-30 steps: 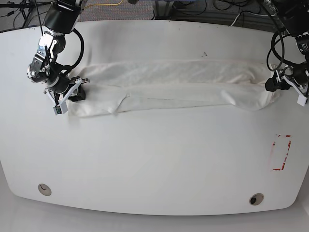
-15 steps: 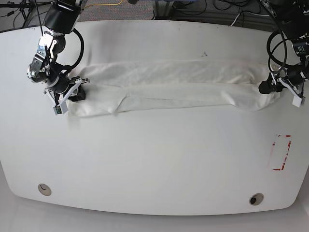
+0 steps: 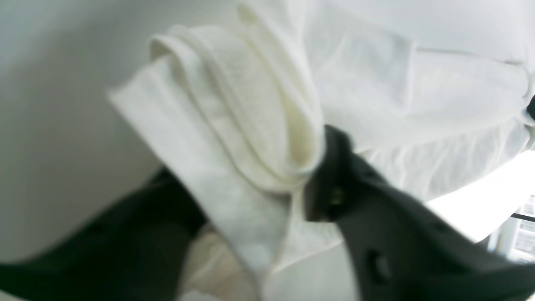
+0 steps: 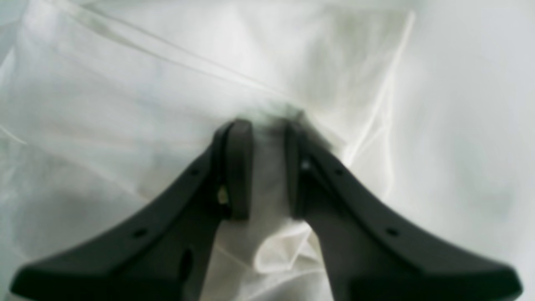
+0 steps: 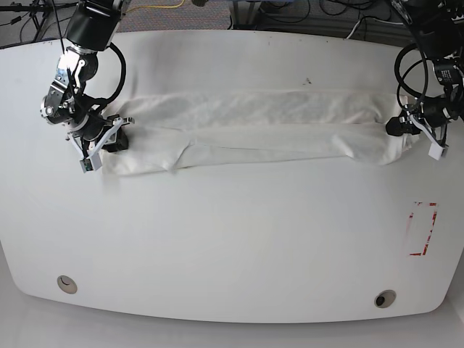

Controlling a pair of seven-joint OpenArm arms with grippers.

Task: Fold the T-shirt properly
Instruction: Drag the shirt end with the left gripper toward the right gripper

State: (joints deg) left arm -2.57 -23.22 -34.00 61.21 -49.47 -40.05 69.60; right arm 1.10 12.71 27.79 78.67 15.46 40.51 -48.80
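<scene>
Base view: the T-shirt (image 5: pixel 261 127) lies as a long, soft, wrinkled white band — each black tool clamps one end.

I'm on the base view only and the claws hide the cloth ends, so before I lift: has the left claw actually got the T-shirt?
Observer: Yes. In the left wrist view the left claw pinches a folded, layered edge of the T-shirt.
Operator: And the right one?
Observer: The right claw has a bunched pleat of cloth clamped in it.
Operator: Any print showing there?
Observer: None; both wrist views show only plain white cloth.
</scene>
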